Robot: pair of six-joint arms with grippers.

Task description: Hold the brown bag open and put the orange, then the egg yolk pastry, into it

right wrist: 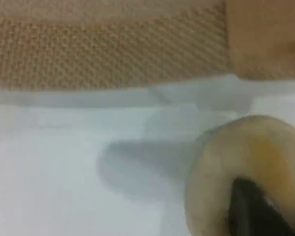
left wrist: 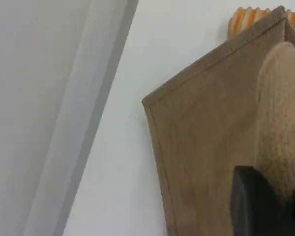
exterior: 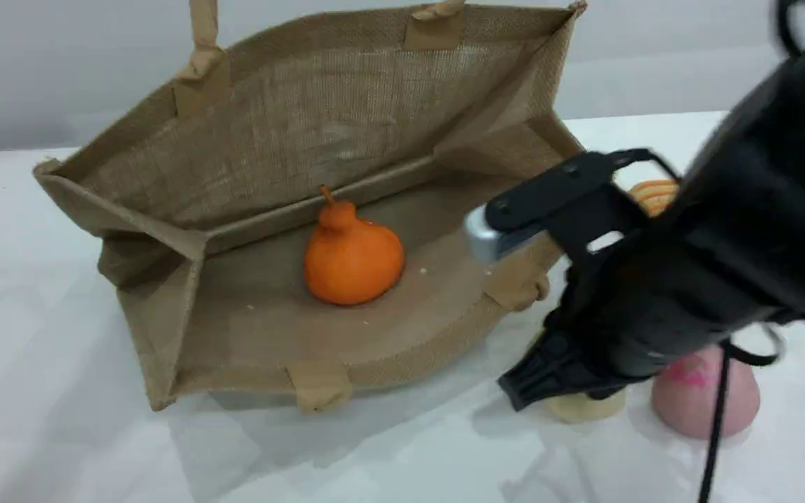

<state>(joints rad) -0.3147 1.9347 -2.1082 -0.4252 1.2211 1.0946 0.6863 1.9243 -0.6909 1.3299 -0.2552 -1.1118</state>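
The brown bag [exterior: 346, 133] lies on its side with its mouth wide open toward the camera. One beige handle [exterior: 203, 28] runs up out of the scene view. In the left wrist view my left gripper [left wrist: 265, 206] is shut on the handle [left wrist: 280, 113], against the bag's outer wall [left wrist: 211, 147]. The orange [exterior: 352, 255] rests inside the bag on its lower wall. Right of the bag, my right gripper [exterior: 577, 391] is down on the egg yolk pastry [exterior: 584, 407]. The right wrist view shows a dark fingertip [right wrist: 250, 206] pressed into the cream pastry [right wrist: 236, 162].
A pink dome-shaped bun [exterior: 696, 398] stands just right of the pastry, partly behind the right arm. A ridged orange-striped loaf [exterior: 654, 194] lies behind the arm near the bag's right end, and its end also shows as the loaf [left wrist: 243, 19] in the left wrist view.
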